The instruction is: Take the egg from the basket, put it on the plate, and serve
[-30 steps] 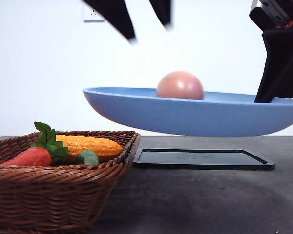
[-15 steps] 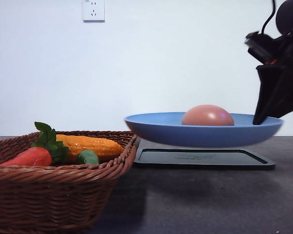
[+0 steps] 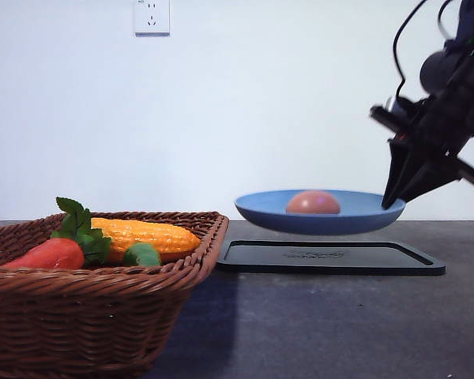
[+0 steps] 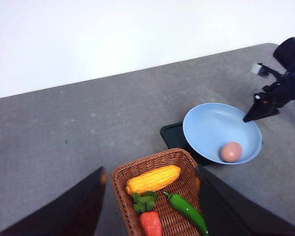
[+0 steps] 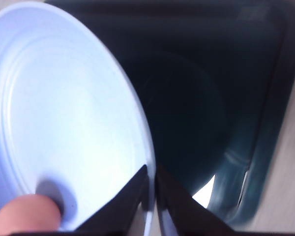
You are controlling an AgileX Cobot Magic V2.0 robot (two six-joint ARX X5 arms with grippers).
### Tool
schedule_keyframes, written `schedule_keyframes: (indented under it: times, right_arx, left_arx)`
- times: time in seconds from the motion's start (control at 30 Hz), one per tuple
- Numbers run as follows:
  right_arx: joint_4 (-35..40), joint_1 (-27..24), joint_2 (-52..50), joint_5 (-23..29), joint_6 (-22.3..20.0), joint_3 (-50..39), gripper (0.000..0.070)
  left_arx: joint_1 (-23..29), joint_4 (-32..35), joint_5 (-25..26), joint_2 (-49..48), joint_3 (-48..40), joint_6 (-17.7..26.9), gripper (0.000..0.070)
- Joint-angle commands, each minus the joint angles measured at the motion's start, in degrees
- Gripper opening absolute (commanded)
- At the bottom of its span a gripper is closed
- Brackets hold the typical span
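Observation:
The sky-blue plate hangs just above the black tray, held level. The pinkish-brown egg lies in it, near the lower left rim in the right wrist view. My right gripper is shut on the plate's right rim. In the left wrist view the plate and egg sit beyond the wicker basket. My left gripper is open high above the basket, holding nothing.
The basket holds a carrot, a corn cob and a green pepper. The black tray lies flat on the grey table, just right of the basket. A white wall with a socket stands behind.
The plate with the egg has moved away from the front camera and down, to just above the tray. The left arm's fingers have left the top of the front view.

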Motion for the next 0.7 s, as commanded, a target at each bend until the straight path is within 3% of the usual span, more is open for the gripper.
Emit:
schedule_keyframes:
  times: [0.0,0.37,0.53,0.67]
  right_arx:
    - [0.2,-0.1,3.5,-0.7,0.8,2.8,0.0]
    - [1.6,-0.3,10.6,-0.7,2.5,7.6,0.001]
    - [1.6,-0.3,10.6,-0.7,2.6,8.3,0.0216]
    - [-0.4,-0.6,10.3,-0.6,2.2,9.5,0.0226]
  left_arx:
    - [-0.5,0.1,-0.4,0.4,1.0,-1.0,0.037]
    - [-0.5,0.3,-0.4,0.9,1.0,-1.0,0.037]
    - [-0.5,0.6,-0.4,1.4,1.0,-1.0,0.037]
    - [-0.5,0.6,-0.4,2.4,1.0,-0.7,0.037]
